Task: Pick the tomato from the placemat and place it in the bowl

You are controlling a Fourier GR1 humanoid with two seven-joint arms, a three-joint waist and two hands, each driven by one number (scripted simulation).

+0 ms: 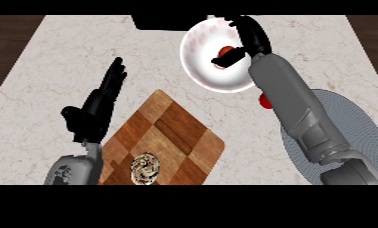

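Right hand (247,37) over the bowl (203,67), thumb and fingers open, the tomato (224,51) seen within the bowl's rim. Left hand (100,107) well left of bowl, fingers straight, touching nothing.

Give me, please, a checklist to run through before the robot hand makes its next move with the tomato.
1. Grip on the tomato: none, the right robot hand has let it go.
2. Hand over the bowl: ok, above its inside.
3. Height of the tomato above the bowl: cannot tell.
4. The left robot hand clear: ok, open, left of the cutting board.
5. The red spot beside the right forearm, at the placemat edge: cannot tell what it is.
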